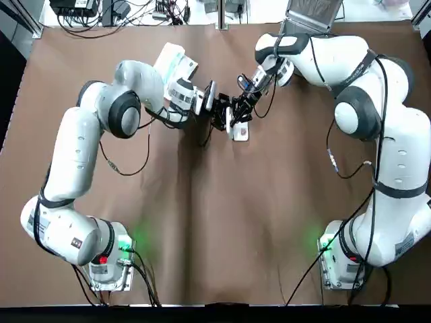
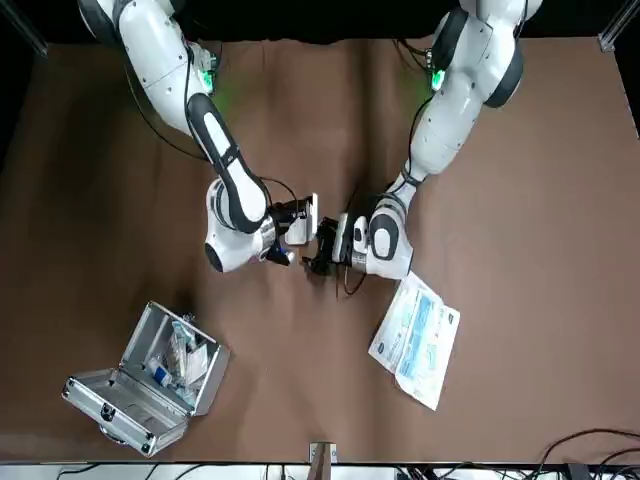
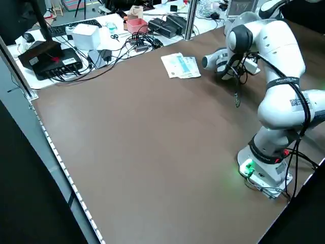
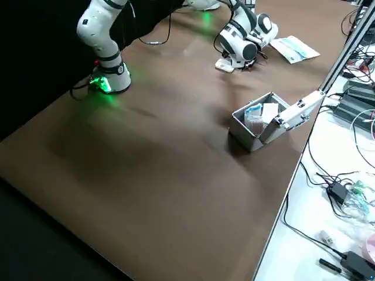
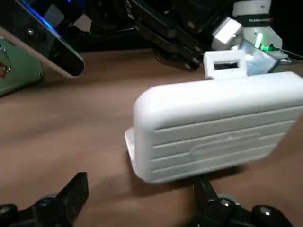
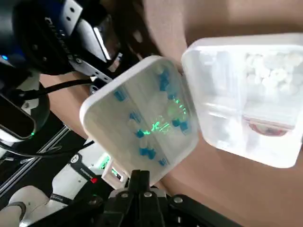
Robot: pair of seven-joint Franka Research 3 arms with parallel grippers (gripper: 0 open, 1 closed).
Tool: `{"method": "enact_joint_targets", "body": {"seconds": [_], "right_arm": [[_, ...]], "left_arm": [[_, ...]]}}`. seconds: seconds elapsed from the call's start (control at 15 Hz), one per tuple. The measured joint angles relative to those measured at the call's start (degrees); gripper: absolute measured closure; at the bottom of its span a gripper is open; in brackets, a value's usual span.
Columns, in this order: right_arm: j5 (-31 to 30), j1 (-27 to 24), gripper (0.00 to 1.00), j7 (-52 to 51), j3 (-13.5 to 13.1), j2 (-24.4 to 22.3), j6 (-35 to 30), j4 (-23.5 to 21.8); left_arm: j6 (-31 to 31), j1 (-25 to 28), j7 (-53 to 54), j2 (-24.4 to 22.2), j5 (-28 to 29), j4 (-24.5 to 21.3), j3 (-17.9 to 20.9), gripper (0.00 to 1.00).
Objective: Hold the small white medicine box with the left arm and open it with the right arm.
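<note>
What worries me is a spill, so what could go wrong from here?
1. The right gripper pinches the raised lid; a hard pull may drag or tip the small white medicine box and scatter its exposed contents.
2. The left gripper stands open, not clamped on the box, so little likely restrains it.

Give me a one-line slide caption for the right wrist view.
Right gripper pinching the raised lid of the small white medicine box, its divided compartments exposed.
</note>
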Motion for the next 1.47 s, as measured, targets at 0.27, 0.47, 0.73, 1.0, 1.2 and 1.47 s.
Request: {"method": "enact_joint_targets", "body": {"seconds": [0.27,0.47,0.73,1.0,1.2,1.47], "right_arm": [[0.2,0.5,0.99,0.0,0.1,0.0,1.9,0.5],[1.1,1.2,0.99,0.0,0.1,0.0,2.8,0.5],[1.4,2.3,0.99,0.0,0.1,0.4,6.5,0.5],[1.4,4.2,0.99,0.0,0.2,1.3,11.7,0.4],[1.4,5.7,0.99,0.0,0.2,2.2,15.0,0.4],[1.4,7.0,0.99,-0.2,0.2,3.1,18.2,0.4]], "left_arm": [[-3.6,5.3,-2.5,-0.8,8.2,0.0,0.3,0.01],[-7.2,9.1,-5.4,-1.6,12.3,0.0,0.4,0.01],[-11.2,12.4,-12.9,-4.8,16.4,0.0,0.4,0.01],[-14.2,17.4,-19.3,-8.3,22.0,0.2,0.6,0.01],[-15.4,21.0,-24.7,-11.1,23.6,0.4,0.7,0.01],[-15.5,23.2,-30.9,-13.2,24.4,1.7,0.8,0.0]]}}
